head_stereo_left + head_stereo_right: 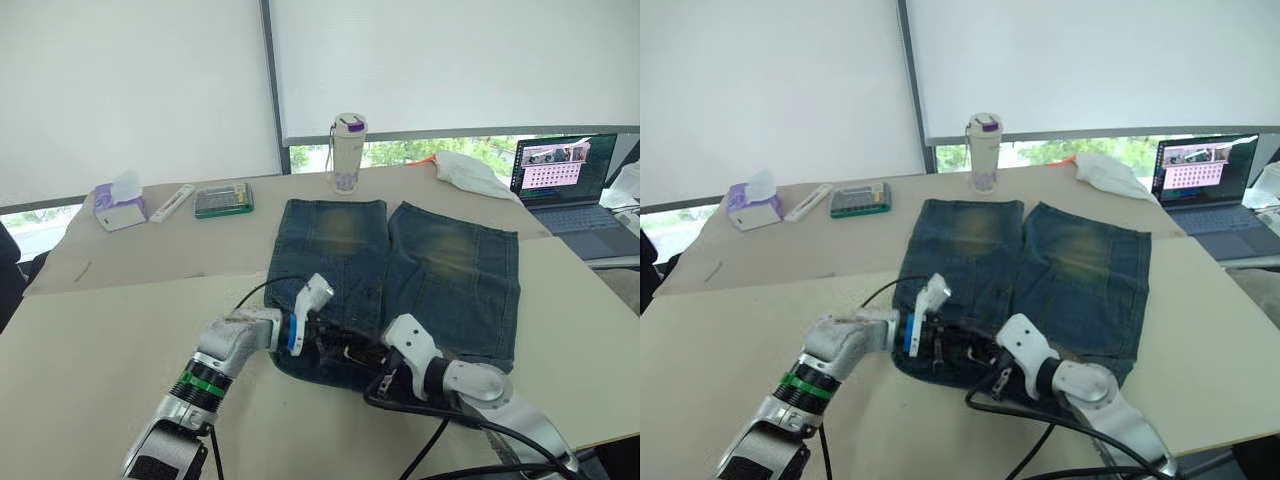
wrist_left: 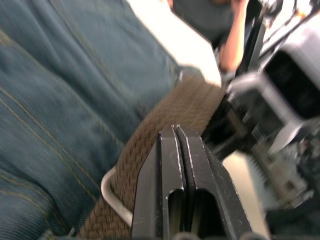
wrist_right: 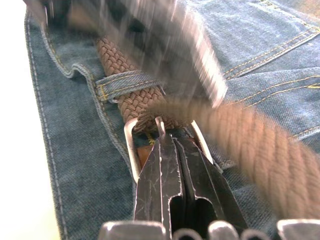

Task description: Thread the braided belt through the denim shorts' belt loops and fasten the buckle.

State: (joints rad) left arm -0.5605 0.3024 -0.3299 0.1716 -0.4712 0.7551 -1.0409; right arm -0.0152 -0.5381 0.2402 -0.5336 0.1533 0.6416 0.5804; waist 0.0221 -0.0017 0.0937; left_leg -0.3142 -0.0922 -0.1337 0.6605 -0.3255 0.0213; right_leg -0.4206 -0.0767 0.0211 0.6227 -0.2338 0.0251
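The denim shorts [image 1: 440, 260] lie flat on the table, waistband toward me. The braided belt [image 3: 132, 100] runs along the waistband under a belt loop [image 3: 125, 84] and into the silver buckle [image 3: 131, 150]. My right gripper [image 3: 167, 142] lies over the buckle, shut, with its tips at the prong. A raised stretch of belt [image 2: 165, 120] climbs from the buckle frame [image 2: 112, 195] to my left gripper [image 2: 176, 131], which is shut at it. Both grippers meet at the waistband's middle, left gripper [image 1: 325, 345] beside right gripper [image 1: 375, 362].
At the far side stand a bottle [image 1: 348, 150], a tissue box [image 1: 118, 208], a white remote [image 1: 172, 202] and a green case [image 1: 223, 200]. A white cloth [image 1: 470, 170] and an open laptop [image 1: 565, 180] sit at the right. Black cables [image 1: 430, 410] trail near the front edge.
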